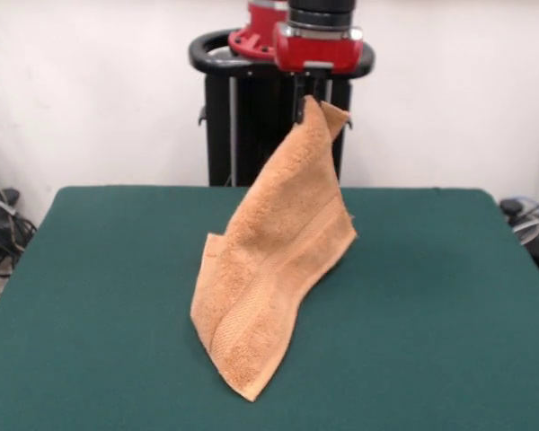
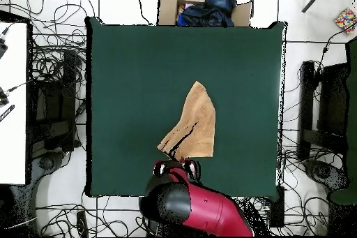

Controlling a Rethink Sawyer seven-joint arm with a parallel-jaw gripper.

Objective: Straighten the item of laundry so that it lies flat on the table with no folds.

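Note:
The light orange towel (image 1: 269,260) hangs from my gripper (image 1: 310,103) by one corner, well above the dark green table (image 1: 431,296). Its lower part rests on the cloth near the table's middle, folded lengthwise, with a woven band near the low end. In the overhead view the towel (image 2: 195,120) stretches from my gripper (image 2: 183,162) toward the table's centre. The gripper is shut on the towel's top corner.
The black pedestal (image 1: 251,117) stands behind the table's far edge. A cardboard box with dark clothes (image 2: 206,6) sits beyond the table's opposite edge in the overhead view. Cables (image 2: 52,75) and equipment lie on the floor around the table.

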